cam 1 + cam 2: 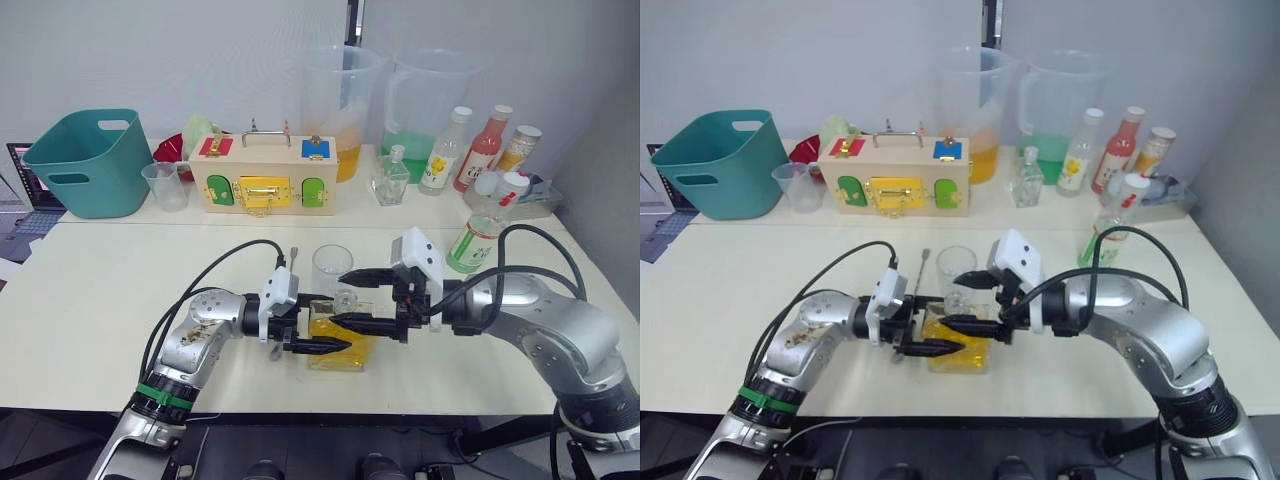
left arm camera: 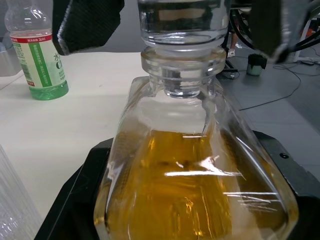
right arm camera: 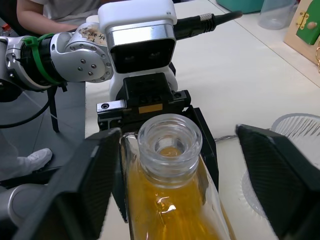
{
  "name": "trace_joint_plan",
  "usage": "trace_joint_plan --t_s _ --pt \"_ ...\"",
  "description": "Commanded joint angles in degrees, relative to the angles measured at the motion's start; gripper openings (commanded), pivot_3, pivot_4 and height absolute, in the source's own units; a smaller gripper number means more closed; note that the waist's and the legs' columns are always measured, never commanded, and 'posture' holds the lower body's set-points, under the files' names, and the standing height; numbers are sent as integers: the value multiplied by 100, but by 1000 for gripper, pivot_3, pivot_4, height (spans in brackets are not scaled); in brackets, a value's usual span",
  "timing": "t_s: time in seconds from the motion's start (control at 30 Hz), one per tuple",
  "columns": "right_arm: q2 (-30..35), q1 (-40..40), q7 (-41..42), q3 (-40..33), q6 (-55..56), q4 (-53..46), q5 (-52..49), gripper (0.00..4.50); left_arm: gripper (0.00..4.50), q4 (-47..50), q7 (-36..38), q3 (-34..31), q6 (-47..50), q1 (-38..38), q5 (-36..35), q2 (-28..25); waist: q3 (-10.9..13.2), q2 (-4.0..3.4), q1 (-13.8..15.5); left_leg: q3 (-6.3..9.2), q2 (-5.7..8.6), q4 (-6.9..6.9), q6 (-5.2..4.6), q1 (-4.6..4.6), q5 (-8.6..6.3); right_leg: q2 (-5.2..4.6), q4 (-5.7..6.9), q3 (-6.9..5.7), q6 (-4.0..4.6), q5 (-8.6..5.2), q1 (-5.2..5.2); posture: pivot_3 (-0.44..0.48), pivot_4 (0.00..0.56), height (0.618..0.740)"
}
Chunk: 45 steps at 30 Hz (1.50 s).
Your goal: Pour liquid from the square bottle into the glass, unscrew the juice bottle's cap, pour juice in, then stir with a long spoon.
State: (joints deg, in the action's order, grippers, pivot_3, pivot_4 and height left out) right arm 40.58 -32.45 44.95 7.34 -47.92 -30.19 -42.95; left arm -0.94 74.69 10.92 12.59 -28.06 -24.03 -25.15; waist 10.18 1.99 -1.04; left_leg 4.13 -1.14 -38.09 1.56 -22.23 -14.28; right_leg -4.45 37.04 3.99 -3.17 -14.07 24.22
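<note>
The square bottle (image 1: 338, 342) stands near the table's front edge, more than half full of yellow liquid (image 2: 195, 190). My left gripper (image 1: 318, 325) is shut on its body from the left. My right gripper (image 1: 342, 298) is open, with one finger on each side of the bottle's neck (image 3: 169, 141) and not touching it. The glass (image 1: 332, 268) stands upright just behind the bottle. The long spoon (image 1: 923, 268) lies on the table left of the glass. The juice bottle (image 1: 472, 242), with its cap (image 1: 513, 183) on, stands to the right behind my right arm.
Along the back stand a teal basket (image 1: 90, 160), a clear beaker (image 1: 167, 185), a wooden latch box (image 1: 263, 177), two big pitchers (image 1: 345, 100), a small stoppered bottle (image 1: 390, 178), a yellow-labelled bottle (image 1: 445, 150) and a red bottle (image 1: 482, 148).
</note>
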Motion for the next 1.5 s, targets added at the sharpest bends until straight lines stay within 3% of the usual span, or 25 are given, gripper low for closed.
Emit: trace_joint_plan --t_s 0.03,0.17,0.73,0.93,1.17,1.3,1.5 --pt "-89 69 61 -86 213 -115 65 2274 2827 235 -5 63 16 37 -18 -7 0 0 4 0 0 0 0 1 0 0 0 0 0 0 0 0 150 731" --pt "-176 161 98 -31 324 -135 173 1120 2827 223 -34 82 8 15 -5 8 0 0 5 1 1 0 0 0 0 -1 -1 0 0 0 -2 0 150 731" --pt "-441 360 -127 -496 -410 -187 -770 1128 2827 243 81 160 -101 35 -24 51 0 0 8 3 1 0 0 3 0 0 0 -1 0 0 -5 0 150 731" --pt "-118 322 534 -316 517 -459 -85 1127 2827 246 76 155 -86 64 -36 42 0 -1 14 3 3 0 0 0 0 -1 -2 -1 -1 0 -3 0 150 731" --pt "-130 194 743 -315 1217 -466 367 1127 2827 192 89 179 -83 34 -12 31 0 0 13 4 3 0 0 1 0 -1 -2 -1 -1 0 -4 0 150 731" --pt "-163 77 583 -947 897 -287 -300 1127 2827 172 102 189 -95 24 -8 38 0 0 22 5 2 0 0 1 0 -1 -2 -1 0 0 -4 0 150 731" --pt "738 617 508 -2282 903 653 -53 1126 2827 121 21 87 -149 -44 -54 117 0 0 52 5 7 0 0 -1 0 -5 -5 -1 -1 0 -8 0 150 731"
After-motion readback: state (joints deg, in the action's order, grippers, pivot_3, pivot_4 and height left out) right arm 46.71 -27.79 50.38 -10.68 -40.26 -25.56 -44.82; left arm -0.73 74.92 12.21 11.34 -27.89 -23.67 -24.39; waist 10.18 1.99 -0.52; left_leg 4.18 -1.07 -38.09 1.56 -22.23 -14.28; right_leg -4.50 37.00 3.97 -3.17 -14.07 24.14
